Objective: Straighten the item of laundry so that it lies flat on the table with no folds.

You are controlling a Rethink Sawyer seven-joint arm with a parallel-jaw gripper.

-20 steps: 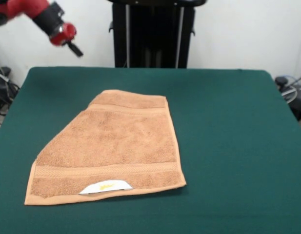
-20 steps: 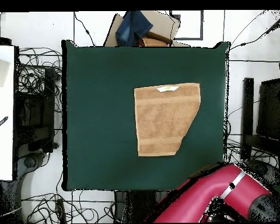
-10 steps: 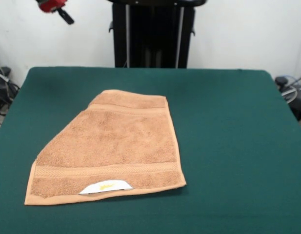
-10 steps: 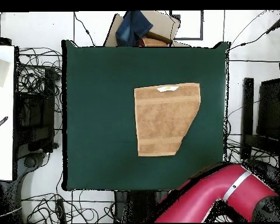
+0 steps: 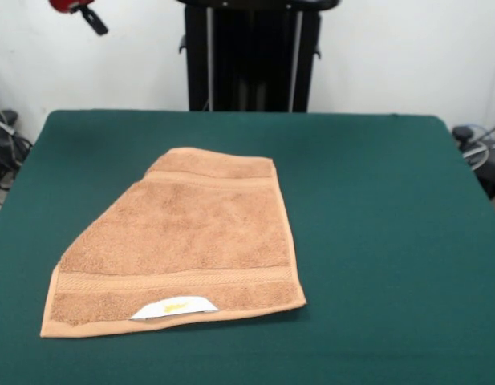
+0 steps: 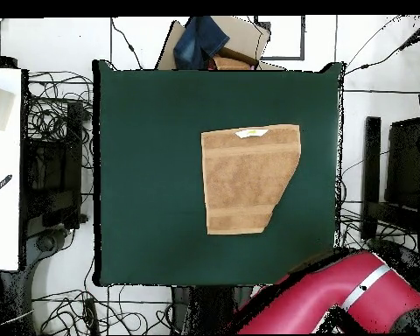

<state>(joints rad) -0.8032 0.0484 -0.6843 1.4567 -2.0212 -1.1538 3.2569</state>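
Dark green cloth covers the tabletop [image 5: 375,208], and on it the light orange-tan towel [image 5: 183,241] lies spread, left of centre in the front view and toward the camera. One far corner is cut off by a slanted edge, probably a corner folded under, so its outline is not a full rectangle. A white label [image 5: 173,307] with a yellow mark sits at the near hem. High at the top left, well apart from the towel, the tool [image 5: 93,20] shows only partly; its fingers are closed. Overhead, the red arm [image 6: 336,302] sits beyond the tabletop's edge.
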